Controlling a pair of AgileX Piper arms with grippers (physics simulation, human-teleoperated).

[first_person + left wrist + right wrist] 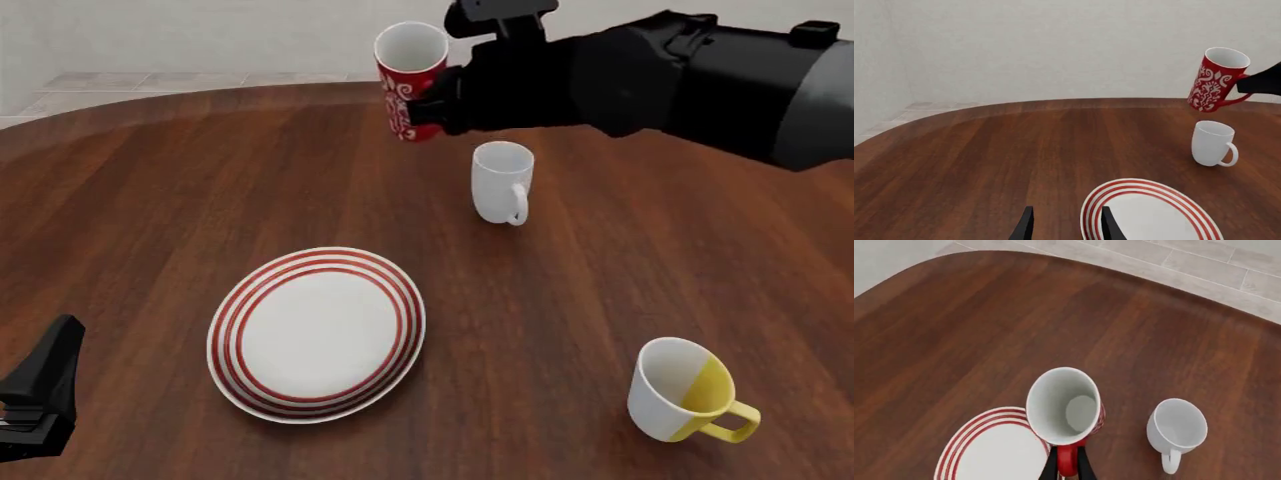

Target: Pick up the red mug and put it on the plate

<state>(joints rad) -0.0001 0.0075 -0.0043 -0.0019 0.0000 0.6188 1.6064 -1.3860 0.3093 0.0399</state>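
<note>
One slim red patterned mug (408,84) is hanging above the table's far edge, the right gripper (441,105) pinching its handle, apparently needing carrying nearward over the red-ringed white plate (316,333).

Our right arm (667,75) is stretched way out across the table from the right side, up in the air, with the right gripper (1067,466) pinched on the handle of the red mug (407,80), which hangs a bit tilted. Our left arm is tucked low at the near left corner (only a dark bit shows up front), and the left gripper (1066,225) has its fingers (1023,226) spread apart with nothing between them.
</note>
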